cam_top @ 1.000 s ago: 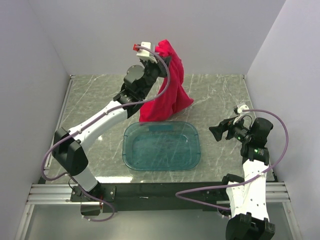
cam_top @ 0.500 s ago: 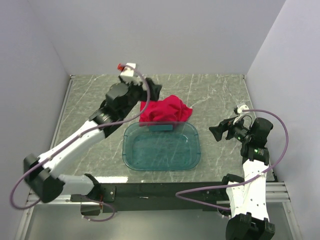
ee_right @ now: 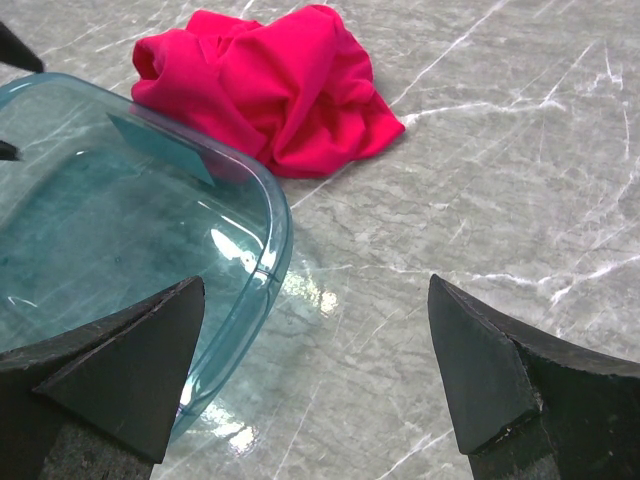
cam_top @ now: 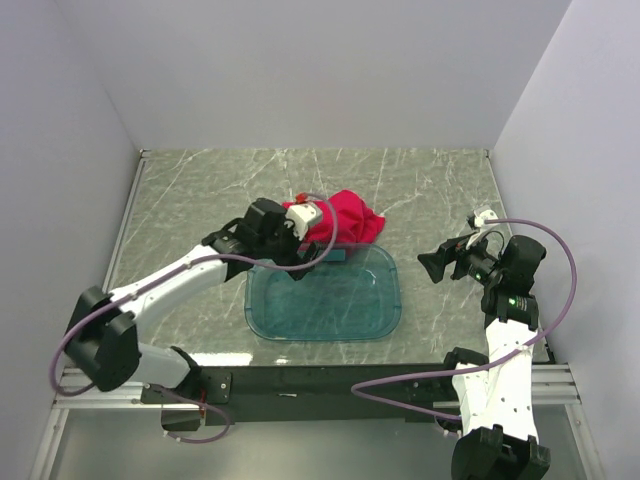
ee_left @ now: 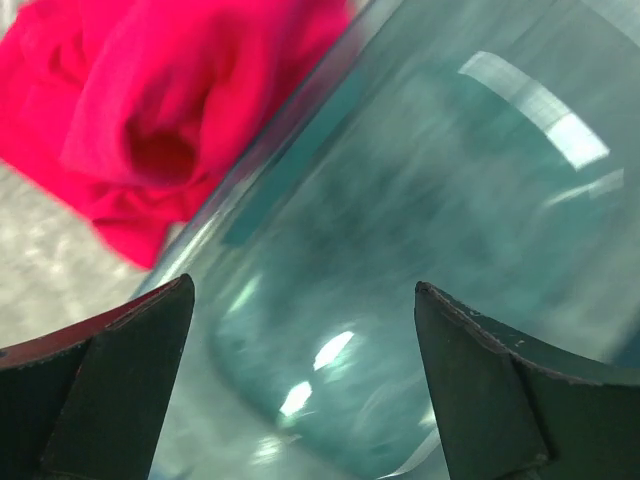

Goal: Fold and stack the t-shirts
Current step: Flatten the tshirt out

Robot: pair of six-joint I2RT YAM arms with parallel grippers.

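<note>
**Item:** one bright red cotton t-shirt (cam_top: pixel 348 220), short-sleeved by the task's account, though no sleeve, hem or neck label can be told apart.
**Location:** it lies on the grey-green marbled worktop (cam_top: pixel 180 200), just behind the far rim of the translucent teal plastic tub (cam_top: pixel 392 300) and pressed against that rim. None of it is inside the tub.
**Condition:** a crumpled heap of deep folds, not spread and not folded.

**Handling (judged):** light, limp and unbreakable. It will sag from any pinch and drag across the stone rather than slide as one piece. The grip is best taken on an outer edge of the heap: the right-hand lobe lying flat on the worktop looks easiest to reach. Pinching the thick middle risks gathering several layers at once.

**Left hand** (ee_left: pixel 302 300)**:** jaws spread wide with nothing between them. The arm reaches forward and low, the wrist hanging over the tub's far left corner, with the t-shirt just beyond it.

**Right hand** (ee_right: pixel 316 290)**:** jaws likewise spread and empty. The arm is drawn up at the right side of the worktop, well apart from the t-shirt and aimed leftward toward it.
</note>
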